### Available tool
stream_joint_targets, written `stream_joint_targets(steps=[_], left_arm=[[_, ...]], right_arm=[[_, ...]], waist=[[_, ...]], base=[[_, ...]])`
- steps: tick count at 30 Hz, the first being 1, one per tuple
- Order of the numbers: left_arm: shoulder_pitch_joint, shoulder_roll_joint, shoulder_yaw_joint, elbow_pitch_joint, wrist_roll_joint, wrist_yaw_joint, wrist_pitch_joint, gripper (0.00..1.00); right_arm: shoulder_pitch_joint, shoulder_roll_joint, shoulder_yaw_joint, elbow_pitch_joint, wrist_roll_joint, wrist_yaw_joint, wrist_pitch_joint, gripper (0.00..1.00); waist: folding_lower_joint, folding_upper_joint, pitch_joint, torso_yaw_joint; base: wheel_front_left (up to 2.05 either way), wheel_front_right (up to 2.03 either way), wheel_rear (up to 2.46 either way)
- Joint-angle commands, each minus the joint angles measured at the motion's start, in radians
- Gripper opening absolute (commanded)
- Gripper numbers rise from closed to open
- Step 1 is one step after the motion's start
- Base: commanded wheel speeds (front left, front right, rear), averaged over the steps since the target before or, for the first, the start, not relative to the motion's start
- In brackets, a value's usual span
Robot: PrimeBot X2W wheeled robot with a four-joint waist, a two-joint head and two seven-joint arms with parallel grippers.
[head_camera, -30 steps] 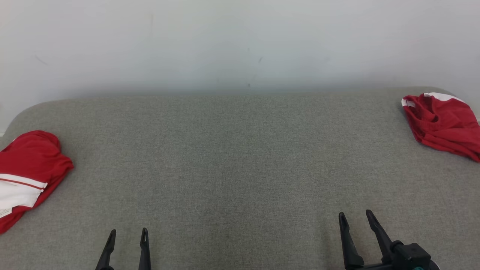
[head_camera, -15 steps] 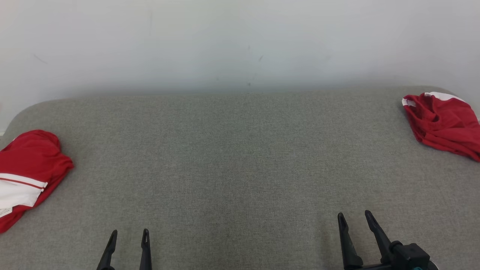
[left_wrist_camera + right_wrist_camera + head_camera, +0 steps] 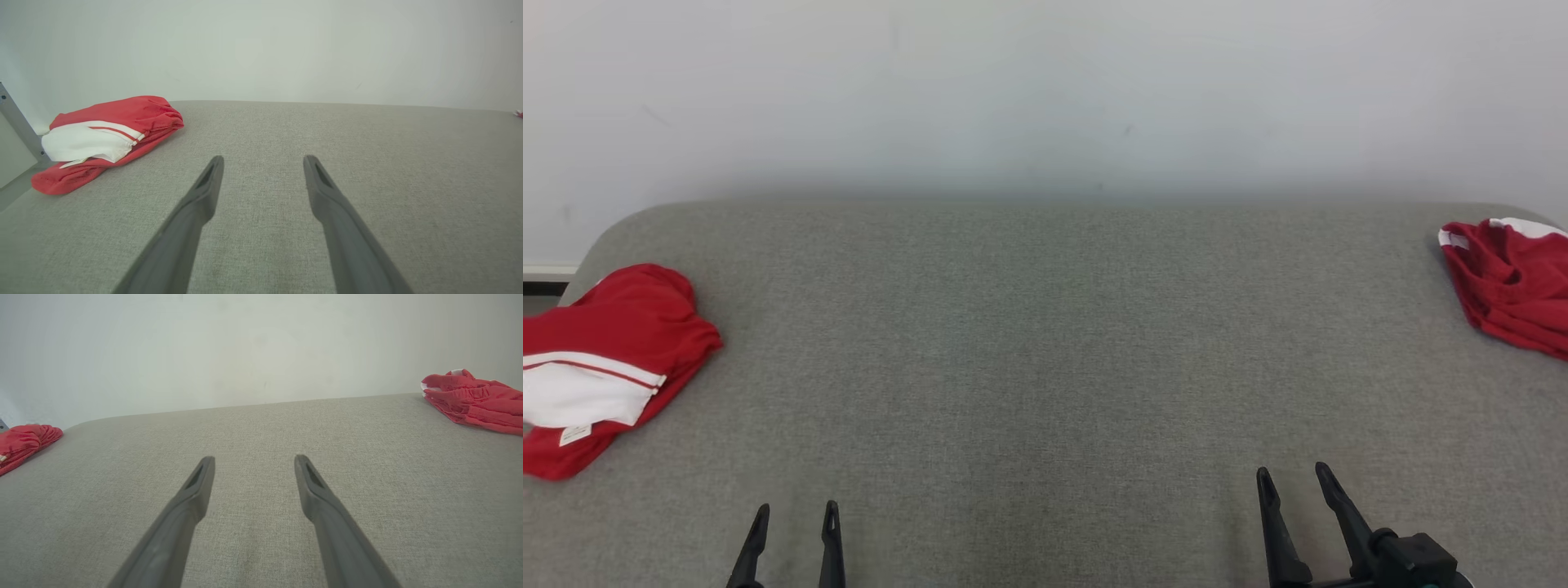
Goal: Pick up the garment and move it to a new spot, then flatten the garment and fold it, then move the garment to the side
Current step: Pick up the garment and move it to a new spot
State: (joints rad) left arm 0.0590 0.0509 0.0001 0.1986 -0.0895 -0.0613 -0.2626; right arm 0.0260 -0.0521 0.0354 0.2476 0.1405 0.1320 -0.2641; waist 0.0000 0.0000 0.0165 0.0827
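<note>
Basically grey fabric counter (image 3: 1045,343) against a white wall (image 3: 1045,98). Folded red-and-white garment (image 3: 605,359) at its left edge, crumpled red garment (image 3: 1507,282) at far right edge, well apart. Left tool (image 3: 796,506) and right tool (image 3: 1292,469) near the front edge, both spread, empty, well apart from either garment.

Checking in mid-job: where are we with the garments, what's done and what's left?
Looks done: the folded red and white garment sits at the left edge of the grey fabric surface. In hand: nothing; the left end effector and right end effector are both open and empty near the front edge. To do: the crumpled red garment at the far right needs picking up, flattening, folding and moving aside.
</note>
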Motion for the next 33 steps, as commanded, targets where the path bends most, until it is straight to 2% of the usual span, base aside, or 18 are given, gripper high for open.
stream_joint_targets(steps=[1,19,28,33], left_arm=[[-0.005,-0.001,0.001,0.002,0.007,0.002,-0.003,1.0],[0.021,-0.001,0.037,0.015,0.0,-0.005,-0.003,1.0],[0.036,-0.001,0.053,0.02,-0.005,-0.003,-0.003,1.0],[0.044,-0.001,0.056,0.02,-0.003,-0.004,-0.003,1.0]], right_arm=[[0.014,0.003,-0.001,0.0,0.009,-0.003,0.0,1.0],[0.028,0.003,0.016,0.005,0.01,-0.003,0.0,1.0],[0.033,0.003,0.027,0.01,0.004,-0.003,0.0,1.0],[0.034,0.003,0.029,0.013,0.008,-0.003,0.0,1.0]], waist=[[0.0,0.0,-0.003,0.029],[0.0,0.0,-0.011,0.29],[0.0,0.0,-0.018,0.388],[0.0,0.0,-0.023,0.417]], base=[[0.0,0.0,0.0],[0.0,0.0,0.0],[0.0,0.0,0.0],[0.0,0.0,0.0]])
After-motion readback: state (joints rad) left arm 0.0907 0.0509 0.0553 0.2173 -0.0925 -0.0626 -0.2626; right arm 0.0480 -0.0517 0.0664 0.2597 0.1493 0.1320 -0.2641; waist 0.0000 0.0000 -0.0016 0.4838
